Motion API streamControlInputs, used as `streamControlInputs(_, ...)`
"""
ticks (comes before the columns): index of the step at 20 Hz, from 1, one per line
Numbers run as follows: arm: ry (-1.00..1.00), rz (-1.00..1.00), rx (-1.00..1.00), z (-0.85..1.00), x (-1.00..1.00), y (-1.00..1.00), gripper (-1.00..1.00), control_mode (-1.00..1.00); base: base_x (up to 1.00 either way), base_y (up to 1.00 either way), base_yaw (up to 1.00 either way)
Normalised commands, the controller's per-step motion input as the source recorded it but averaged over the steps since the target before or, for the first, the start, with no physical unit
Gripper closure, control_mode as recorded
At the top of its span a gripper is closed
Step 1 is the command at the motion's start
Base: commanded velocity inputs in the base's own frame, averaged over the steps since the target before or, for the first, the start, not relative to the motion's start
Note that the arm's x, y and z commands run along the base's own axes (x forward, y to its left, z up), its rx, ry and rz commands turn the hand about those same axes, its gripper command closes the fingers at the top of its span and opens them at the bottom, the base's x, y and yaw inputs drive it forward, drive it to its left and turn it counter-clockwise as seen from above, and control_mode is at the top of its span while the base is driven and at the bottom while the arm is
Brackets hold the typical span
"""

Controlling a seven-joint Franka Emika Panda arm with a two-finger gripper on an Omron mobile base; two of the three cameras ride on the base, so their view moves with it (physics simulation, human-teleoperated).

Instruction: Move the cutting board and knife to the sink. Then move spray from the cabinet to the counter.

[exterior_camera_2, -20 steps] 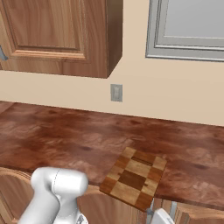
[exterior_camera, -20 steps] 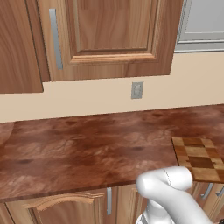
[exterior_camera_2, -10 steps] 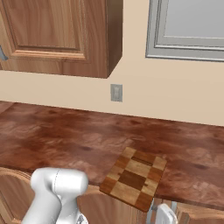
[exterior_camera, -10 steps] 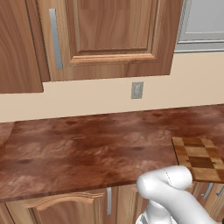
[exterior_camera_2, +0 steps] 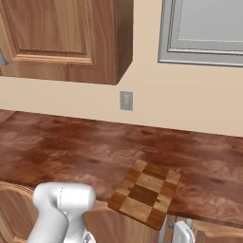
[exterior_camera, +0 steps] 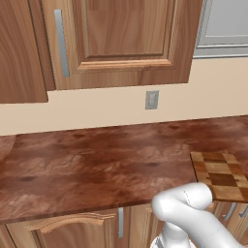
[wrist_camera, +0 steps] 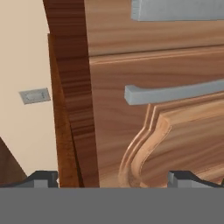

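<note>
The cutting board (exterior_camera_2: 146, 193) lies flat at the front of the table (exterior_camera: 97, 169), turned slightly askew, one corner jutting past the front edge, which should give the fingers an easy purchase from below; nothing rests on it, and neither the knife nor the sink can be made out from here, so the board has not yet started its trip; in the left base view the same board sits at the far right, just beyond the arm's white elbow. Above the table a wall outlet (exterior_camera: 151, 100) sits on the beige backsplash, with closed wooden upper cabinets (exterior_camera: 121, 43) overhead. The arm is folded low in front of the table; in the hand view the end effector (wrist_camera: 113, 178) stands with its tips far apart and empty, looking along lower cabinet fronts with grey bar handles (wrist_camera: 175, 92); I judge it tucked down for travel, the first pick not yet begun.
</note>
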Motion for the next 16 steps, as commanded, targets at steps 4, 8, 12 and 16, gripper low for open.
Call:
streamControlInputs(4,0.00,-0.02,0.00,0.00,0.00,-0.01,-1.00,-1.00,0.00,0.00,0.00)
streamControlInputs(8,0.00,-0.01,0.00,0.00,0.00,0.00,-1.00,-1.00,0.00,0.00,0.00)
streamControlInputs(12,0.01,-0.01,0.00,0.00,0.00,0.00,-1.00,-1.00,0.00,0.00,0.00)
streamControlInputs(16,0.05,0.00,0.00,0.03,0.00,0.00,-1.00,-1.00,0.00,0.00,0.00)
